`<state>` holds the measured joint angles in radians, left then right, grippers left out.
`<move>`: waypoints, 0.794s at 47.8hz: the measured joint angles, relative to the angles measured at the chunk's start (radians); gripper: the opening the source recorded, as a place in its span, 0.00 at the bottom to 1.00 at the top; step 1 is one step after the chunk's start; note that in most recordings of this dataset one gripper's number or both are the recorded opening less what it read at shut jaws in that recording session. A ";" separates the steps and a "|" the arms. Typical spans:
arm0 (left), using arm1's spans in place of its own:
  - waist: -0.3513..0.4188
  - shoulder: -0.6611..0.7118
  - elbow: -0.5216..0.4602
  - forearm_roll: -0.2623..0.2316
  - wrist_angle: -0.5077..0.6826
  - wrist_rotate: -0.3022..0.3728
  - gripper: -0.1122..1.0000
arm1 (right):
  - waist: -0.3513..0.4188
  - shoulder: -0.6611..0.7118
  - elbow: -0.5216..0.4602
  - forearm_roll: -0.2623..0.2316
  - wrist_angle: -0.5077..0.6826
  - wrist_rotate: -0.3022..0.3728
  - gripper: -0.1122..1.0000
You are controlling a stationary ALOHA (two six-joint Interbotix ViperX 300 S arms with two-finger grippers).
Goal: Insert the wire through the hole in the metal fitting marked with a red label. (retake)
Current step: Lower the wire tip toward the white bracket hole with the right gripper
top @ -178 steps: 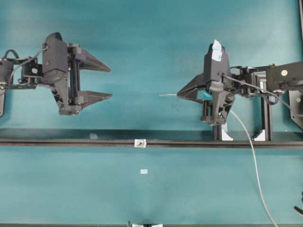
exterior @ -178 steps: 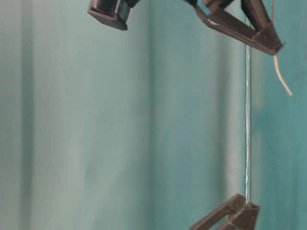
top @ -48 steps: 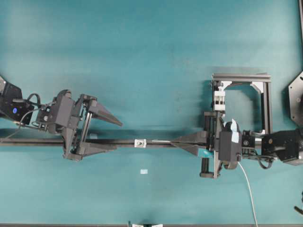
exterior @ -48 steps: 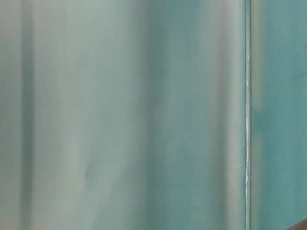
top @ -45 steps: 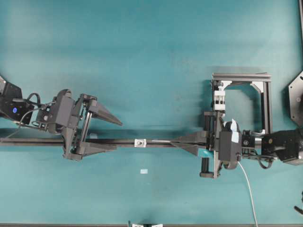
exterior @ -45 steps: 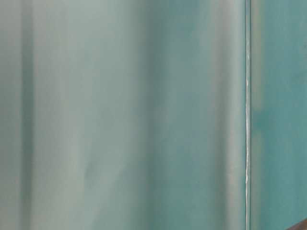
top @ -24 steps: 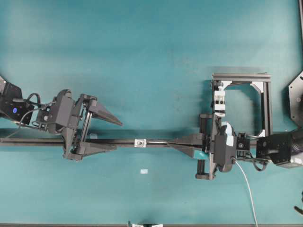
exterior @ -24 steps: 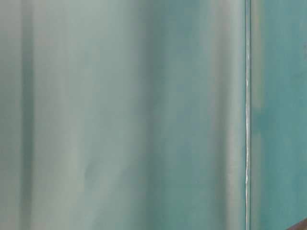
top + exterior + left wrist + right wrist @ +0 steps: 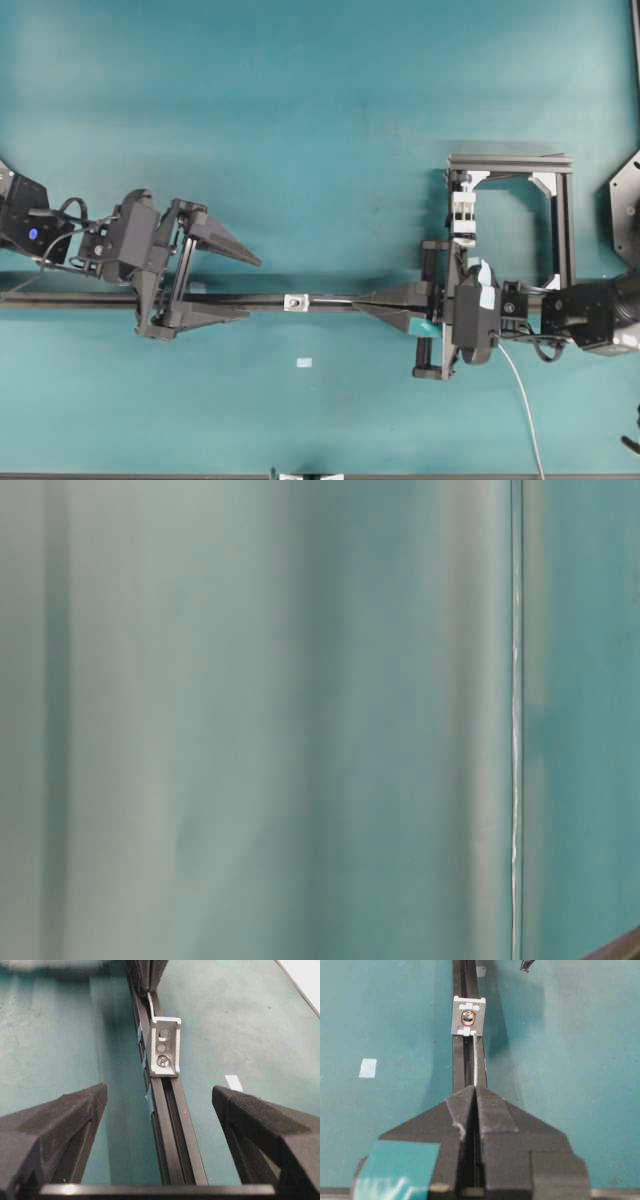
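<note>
Clearly the right gripper (image 9: 475, 1091) is set up as the feeder: its two fingers are pressed tight together on the wire (image 9: 476, 1062), which juts straight out ahead of the fingertips along the black rail (image 9: 461, 1067) toward the metal fitting (image 9: 468, 1022). Pinching close to the stiff tip makes sense, since so thin a strand would bend or wander if held further back; the slack trails away behind the wrist in the overhead view, where it cannot pull the tip off line. In the right wrist view the tip reaches the lower edge of the fitting, just under the hole (image 9: 467, 1018) ringed in red, so by my reading it is lined up but a shade low and not yet through. From the other side the left wrist camera shows the fitting as a small angle bracket bolted to the rail, with a pale curve of wire behind it and nothing poking out of its front face. The left gripper (image 9: 159, 1130) straddles the rail with its fingers spread wide, touching nothing, probably placed there to catch the tip once it emerges. Nearby, a pale tape patch (image 9: 368, 1067) lies on the teal mat (image 9: 300, 120), apart from the work.
</note>
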<state>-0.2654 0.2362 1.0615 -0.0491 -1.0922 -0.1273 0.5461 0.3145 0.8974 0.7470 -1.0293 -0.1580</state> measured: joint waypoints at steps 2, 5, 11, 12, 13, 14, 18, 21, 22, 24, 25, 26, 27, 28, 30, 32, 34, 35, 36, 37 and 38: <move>0.000 0.000 0.000 0.000 0.000 0.000 0.76 | 0.002 0.000 0.000 0.000 -0.003 0.000 0.13; 0.000 0.000 -0.002 0.000 0.000 0.000 0.76 | 0.002 0.002 0.000 0.000 -0.008 0.000 0.13; 0.002 0.000 -0.002 0.000 0.000 0.000 0.76 | 0.005 0.000 0.002 0.000 -0.012 0.000 0.13; 0.002 0.000 -0.002 0.000 0.000 0.000 0.76 | 0.006 0.002 0.000 0.000 -0.014 0.000 0.13; 0.002 0.000 -0.002 0.000 0.000 0.000 0.76 | 0.006 0.002 0.002 0.000 -0.014 0.000 0.13; 0.002 0.000 -0.002 0.000 -0.002 0.000 0.76 | 0.006 0.002 0.000 0.000 -0.014 0.000 0.13; 0.003 0.000 -0.002 0.000 0.000 0.000 0.76 | 0.006 0.002 0.000 0.002 -0.014 0.000 0.13; 0.006 0.000 -0.002 0.000 0.000 0.000 0.76 | 0.006 0.002 0.000 0.000 -0.014 0.000 0.13; 0.006 0.000 -0.002 0.000 0.000 0.000 0.76 | 0.006 0.002 0.000 0.000 -0.014 0.000 0.13; 0.008 0.000 -0.002 0.000 0.000 0.000 0.76 | 0.006 0.002 0.000 0.000 -0.014 0.000 0.12; 0.008 0.000 -0.002 0.000 0.000 0.000 0.76 | 0.006 0.002 0.002 0.000 -0.015 0.000 0.13; 0.008 0.000 -0.002 0.000 0.000 0.000 0.76 | 0.006 0.002 0.000 0.002 -0.015 0.000 0.13; 0.008 0.000 -0.002 0.000 0.000 0.000 0.76 | 0.006 0.002 0.002 0.002 -0.014 0.000 0.13; 0.009 0.000 -0.002 0.000 0.000 0.000 0.76 | 0.006 0.002 0.000 0.000 -0.014 0.000 0.13; 0.009 0.000 -0.002 0.000 -0.002 0.000 0.76 | 0.006 0.003 0.000 0.000 -0.015 0.000 0.13; 0.011 0.002 -0.002 0.000 0.000 0.000 0.77 | 0.008 0.002 0.002 0.002 -0.014 -0.002 0.13; 0.009 0.000 -0.002 0.000 0.000 0.000 0.76 | 0.006 0.002 0.002 0.002 -0.014 0.000 0.13; 0.009 0.000 -0.002 0.000 -0.002 0.000 0.76 | 0.006 0.003 0.002 0.000 -0.014 0.000 0.13; 0.009 0.000 -0.002 0.000 -0.002 0.000 0.76 | 0.008 0.002 0.002 0.000 -0.015 0.000 0.13; 0.009 0.000 -0.002 0.000 0.000 0.000 0.76 | 0.008 0.003 0.002 0.000 -0.015 -0.002 0.13; 0.009 0.000 -0.002 0.000 0.000 0.000 0.77 | 0.008 0.002 0.000 0.000 -0.014 0.000 0.13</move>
<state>-0.2562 0.2362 1.0600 -0.0491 -1.0922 -0.1273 0.5538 0.3160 0.8974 0.7470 -1.0431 -0.1580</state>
